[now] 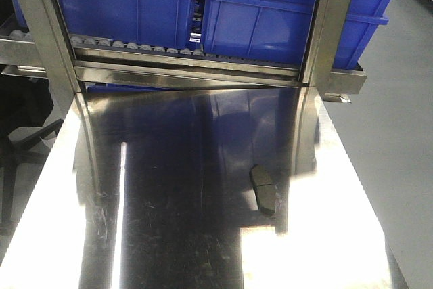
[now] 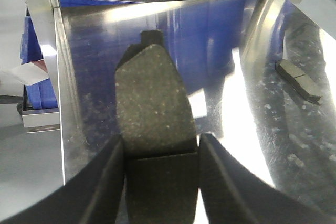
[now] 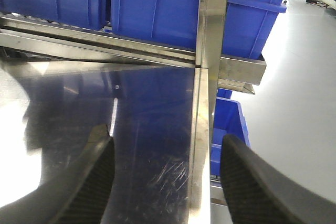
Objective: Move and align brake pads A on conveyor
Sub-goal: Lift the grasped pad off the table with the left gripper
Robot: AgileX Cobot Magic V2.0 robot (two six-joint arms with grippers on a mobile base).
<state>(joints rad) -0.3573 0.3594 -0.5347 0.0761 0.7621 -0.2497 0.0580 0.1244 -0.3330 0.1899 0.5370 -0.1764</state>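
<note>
Near the steel table's [image 1: 169,235] left edge, the left gripper [image 2: 160,148] pinches 1 brake pad [image 2: 152,98] endwise (right gripper [image 3: 165,153] gapes empty); it may pivot loose.

Shiny steel table [image 1: 169,235], blue bins [image 1: 284,11], grey floor [image 1: 399,133].

Left pincer [image 2: 161,141] and right pincer [image 3: 167,141]: matte black, curved, finely textured
</note>
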